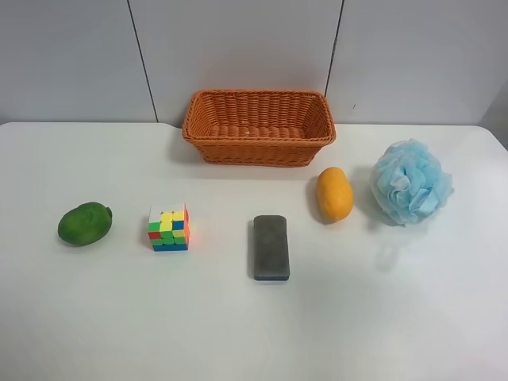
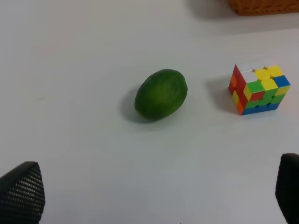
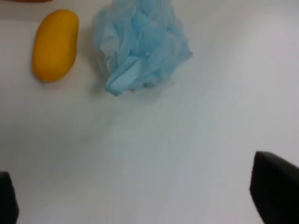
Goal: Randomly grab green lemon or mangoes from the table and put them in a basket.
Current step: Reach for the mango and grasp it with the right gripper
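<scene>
The green lemon point(image 1: 84, 223) lies at the exterior high view's left on the white table point(image 1: 397, 317); in the left wrist view it point(image 2: 161, 94) lies ahead of my open, empty left gripper point(image 2: 154, 198), well apart from it. The orange-yellow mango point(image 1: 334, 194) lies in front of the basket's right end; in the right wrist view it point(image 3: 54, 45) is ahead of my open, empty right gripper point(image 3: 140, 198) and off to one side. The empty wicker basket point(image 1: 254, 151) stands at the back middle. No arm shows in the exterior high view.
A multicoloured puzzle cube point(image 1: 168, 228) sits right of the lemon and also shows in the left wrist view point(image 2: 258, 88). A dark grey block point(image 1: 271, 247) lies at the middle. A blue bath pouf point(image 1: 410, 182) sits right of the mango, close beside it in the right wrist view point(image 3: 140, 44).
</scene>
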Robot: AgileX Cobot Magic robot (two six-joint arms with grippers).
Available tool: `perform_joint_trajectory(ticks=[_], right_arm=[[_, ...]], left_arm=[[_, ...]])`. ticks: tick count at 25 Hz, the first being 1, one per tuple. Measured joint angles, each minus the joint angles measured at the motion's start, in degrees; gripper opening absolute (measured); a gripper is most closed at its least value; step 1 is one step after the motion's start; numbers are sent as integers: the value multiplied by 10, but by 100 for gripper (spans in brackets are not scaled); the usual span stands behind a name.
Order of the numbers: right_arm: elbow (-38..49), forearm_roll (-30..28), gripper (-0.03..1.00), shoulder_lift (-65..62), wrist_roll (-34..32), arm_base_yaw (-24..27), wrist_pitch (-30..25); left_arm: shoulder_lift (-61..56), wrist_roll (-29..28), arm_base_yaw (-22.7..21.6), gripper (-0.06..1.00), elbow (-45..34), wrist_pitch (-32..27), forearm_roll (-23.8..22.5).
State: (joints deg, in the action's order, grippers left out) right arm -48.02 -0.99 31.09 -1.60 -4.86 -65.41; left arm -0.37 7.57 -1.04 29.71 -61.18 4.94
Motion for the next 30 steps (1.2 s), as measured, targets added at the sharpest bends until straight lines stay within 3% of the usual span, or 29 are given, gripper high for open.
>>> perform_joint_trajectory(ticks=[5,12,15,22,30], right_arm=[[-100,1,99,166,16,-9,0],[-215,-12,99,376,9,-89,-1],[-248,-14,99,455,-15,-101,-2],[-261,10,99,582,-38,-102,12],[-261,39,99,688,-38,-102,94]], left_arm=[[0,0,0,99,0,0,0],[0,0,0,99,0,0,0],[0,0,0,99,0,0,0],[0,0,0,99,0,0,0],[0,0,0,99,0,0,0]])
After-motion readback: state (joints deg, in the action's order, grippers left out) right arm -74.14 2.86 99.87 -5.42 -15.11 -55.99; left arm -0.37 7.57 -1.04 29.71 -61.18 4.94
